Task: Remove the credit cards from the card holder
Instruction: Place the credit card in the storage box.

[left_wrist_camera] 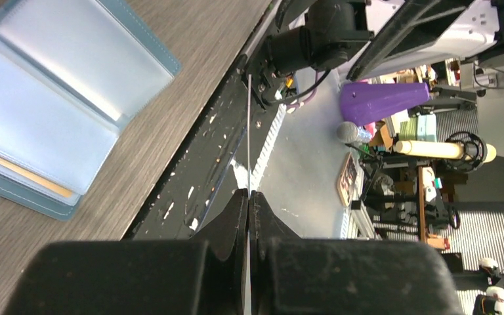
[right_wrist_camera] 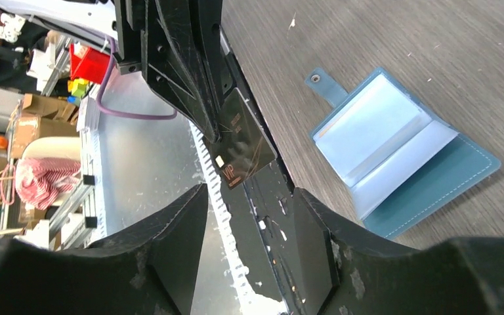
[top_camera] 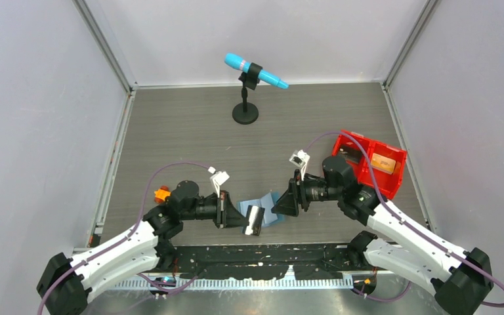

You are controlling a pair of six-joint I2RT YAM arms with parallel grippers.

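Note:
The teal-blue card holder (top_camera: 267, 209) (left_wrist_camera: 52, 98) (right_wrist_camera: 400, 154) lies open on the table between the two arms, pale blue pockets up. The edge of an orange-gold credit card (left_wrist_camera: 20, 172) shows in one pocket. My left gripper (top_camera: 244, 218) (left_wrist_camera: 249, 193) is shut on a dark credit card (top_camera: 256, 221) (right_wrist_camera: 241, 141), lifted just in front of the holder near the table's front edge. That card appears edge-on (left_wrist_camera: 249, 131) in the left wrist view. My right gripper (top_camera: 281, 205) (right_wrist_camera: 249, 197) stands open, facing that card, with nothing between its fingers.
A red two-compartment bin (top_camera: 394, 172) stands at the right behind the right arm, with an orange-brown flat item (top_camera: 382, 162) in it. A blue microphone on a black stand (top_camera: 246, 98) is at the back centre. The table's front edge (left_wrist_camera: 190, 170) is close below both grippers.

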